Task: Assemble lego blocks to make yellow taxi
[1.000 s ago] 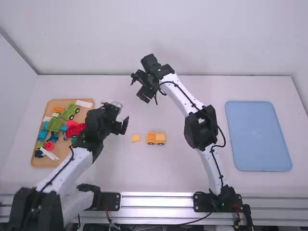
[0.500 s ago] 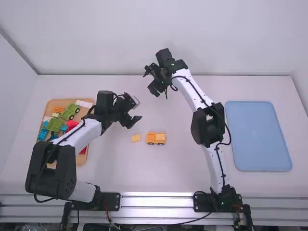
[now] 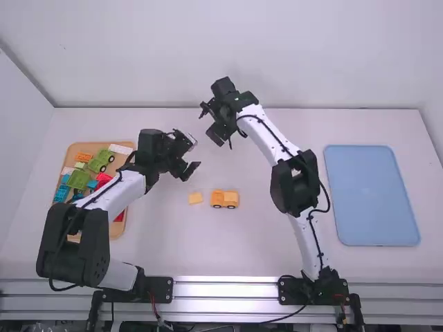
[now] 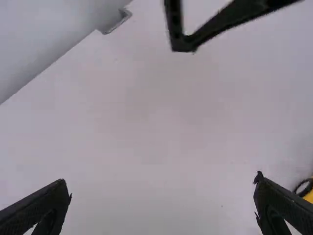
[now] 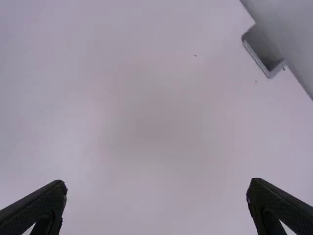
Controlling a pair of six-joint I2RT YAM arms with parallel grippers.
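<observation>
My left gripper hangs over the table between the orange tray and the middle; in the left wrist view the left gripper has its fingers wide apart with nothing between them. Farther back, near the wall, is my right gripper, and in the right wrist view the right gripper is likewise open and holds nothing. A yellow wheeled block assembly stands on the table in front of both grippers. Just left of it lies a small yellow block. The wheeled piece's edge shows beside a left finger.
An orange tray at the left holds several green, red, blue, white and orange blocks, partly covered by the left arm. A blue tray lies at the right. Part of the other gripper crosses the left wrist view.
My left gripper has swung away from the camera and slightly right, uncovering its reach beside the tray. The right gripper went right, then back a little left.
</observation>
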